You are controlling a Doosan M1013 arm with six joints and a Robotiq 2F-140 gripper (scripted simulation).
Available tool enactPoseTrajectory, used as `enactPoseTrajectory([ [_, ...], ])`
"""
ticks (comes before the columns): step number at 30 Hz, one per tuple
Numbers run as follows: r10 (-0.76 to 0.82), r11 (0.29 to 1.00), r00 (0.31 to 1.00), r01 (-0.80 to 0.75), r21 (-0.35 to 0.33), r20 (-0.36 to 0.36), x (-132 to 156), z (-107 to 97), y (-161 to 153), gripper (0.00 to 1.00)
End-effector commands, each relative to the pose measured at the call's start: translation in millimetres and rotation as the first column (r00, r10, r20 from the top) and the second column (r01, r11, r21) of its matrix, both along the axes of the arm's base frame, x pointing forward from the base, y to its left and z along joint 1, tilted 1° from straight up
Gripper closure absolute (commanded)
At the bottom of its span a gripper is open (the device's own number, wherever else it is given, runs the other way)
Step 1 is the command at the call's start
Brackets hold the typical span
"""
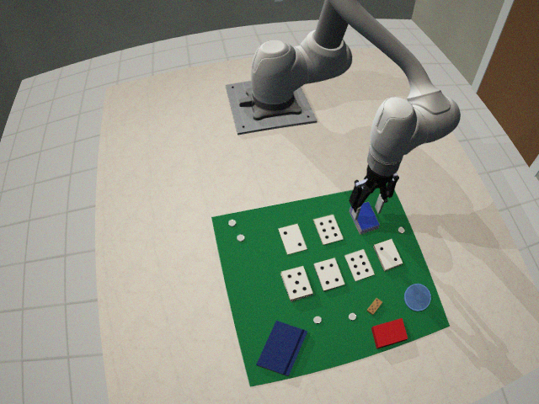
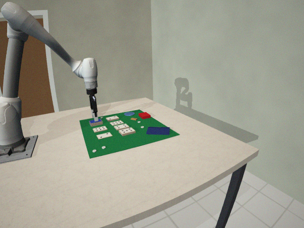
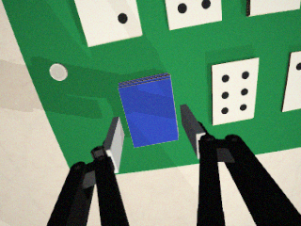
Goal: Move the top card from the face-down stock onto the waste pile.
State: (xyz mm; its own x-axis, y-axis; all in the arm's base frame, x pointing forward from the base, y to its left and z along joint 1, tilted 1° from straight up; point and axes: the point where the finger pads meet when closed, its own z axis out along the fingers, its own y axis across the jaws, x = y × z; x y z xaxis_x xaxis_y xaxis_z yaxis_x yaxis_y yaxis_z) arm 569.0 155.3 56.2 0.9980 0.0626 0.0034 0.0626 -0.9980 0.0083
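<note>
While my hand (image 1: pixel 368 207) hovers half open, holding nothing, its fingers straddle the blue stock (image 1: pixel 367 217).
That stock sits on the green mat (image 1: pixel 261 339), beside the six-pip waste pile (image 1: pixel 328 229).
</note>
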Motion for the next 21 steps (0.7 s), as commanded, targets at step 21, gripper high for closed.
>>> enactPoseTrajectory([
  [21, 0.000, 1.000, 1.000, 0.000, 0.000, 0.000, 0.0, 0.1, 0.0, 0.58],
])
